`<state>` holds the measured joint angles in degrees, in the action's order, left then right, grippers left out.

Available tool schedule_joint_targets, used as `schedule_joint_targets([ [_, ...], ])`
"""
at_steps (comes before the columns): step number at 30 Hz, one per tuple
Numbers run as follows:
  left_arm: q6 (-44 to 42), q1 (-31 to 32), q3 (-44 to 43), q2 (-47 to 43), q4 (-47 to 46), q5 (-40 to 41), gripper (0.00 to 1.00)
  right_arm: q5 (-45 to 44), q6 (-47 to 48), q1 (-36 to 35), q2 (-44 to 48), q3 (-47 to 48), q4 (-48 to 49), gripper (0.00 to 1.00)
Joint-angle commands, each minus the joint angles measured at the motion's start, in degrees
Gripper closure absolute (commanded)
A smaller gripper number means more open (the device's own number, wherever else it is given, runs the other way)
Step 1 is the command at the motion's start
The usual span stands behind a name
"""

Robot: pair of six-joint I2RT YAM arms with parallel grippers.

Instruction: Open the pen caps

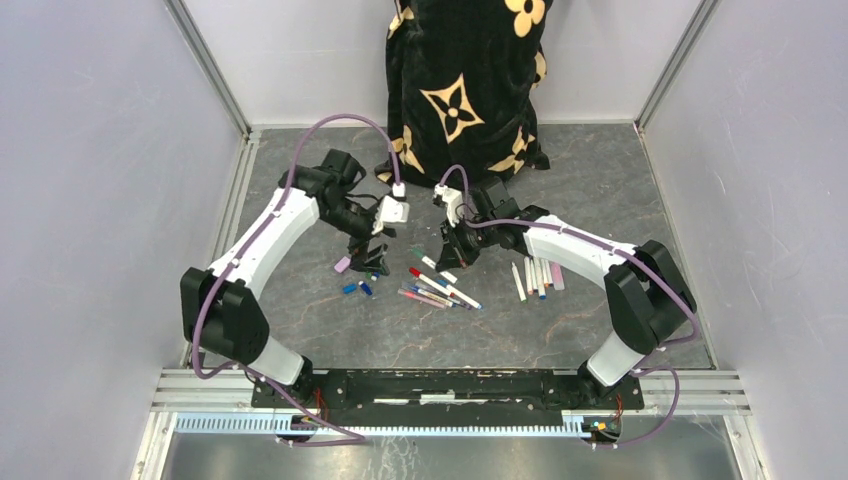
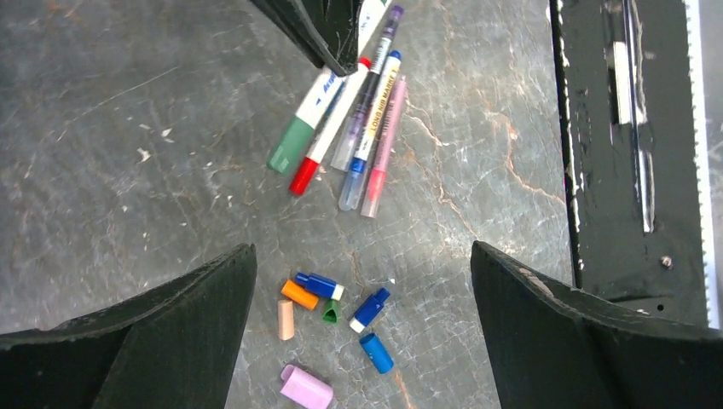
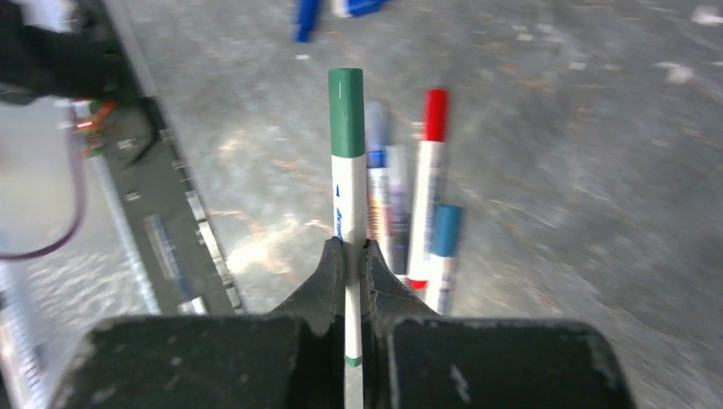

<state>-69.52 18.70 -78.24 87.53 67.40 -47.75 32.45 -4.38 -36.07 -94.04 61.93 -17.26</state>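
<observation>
Plainly, right gripper clamped on green-capped pen, barrel partly hidden; left gripper wide, seemingly empty.

blurred pens, blue caps cut off

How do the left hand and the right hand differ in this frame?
The left hand is wide open, holding nothing; the right hand is shut on the green-capped pen. The left hand hangs over the loose caps; the right hand is at the pile of capped pens. Both have black fingers and point down at the table.
</observation>
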Motion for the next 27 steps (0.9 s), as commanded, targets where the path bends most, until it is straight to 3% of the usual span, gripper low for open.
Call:
schedule_joint_targets([
  [1, -4.84, 4.64, 1.18, 0.48, 1.43, 5.06, 0.01, 17.45, -3.15, 0.16, 0.65, 1.2, 0.27, 1.0],
  [7, -5.09, 7.66, 1.7, 1.11, -0.23, 8.84, 0.13, 27.22, -8.35, -0.45, -0.42, 0.7, 7.19, 1.0],
  [13, -4.97, 8.92, 3.08, 0.19, -3.25, 10.15, 0.22, 27.56, -8.67, -0.71, -1.71, 2.76, 5.92, 1.0],
  [21, -5.13, 11.23, 3.09, 1.22, -1.67, 9.23, 0.51, 27.98, -10.31, -0.91, -3.07, 3.44, 6.9, 1.0],
  [27, -5.5, 11.96, 3.18, 1.81, -0.25, 9.92, 0.58, 28.26, -11.7, -0.92, -4.38, 4.06, 7.85, 1.0],
])
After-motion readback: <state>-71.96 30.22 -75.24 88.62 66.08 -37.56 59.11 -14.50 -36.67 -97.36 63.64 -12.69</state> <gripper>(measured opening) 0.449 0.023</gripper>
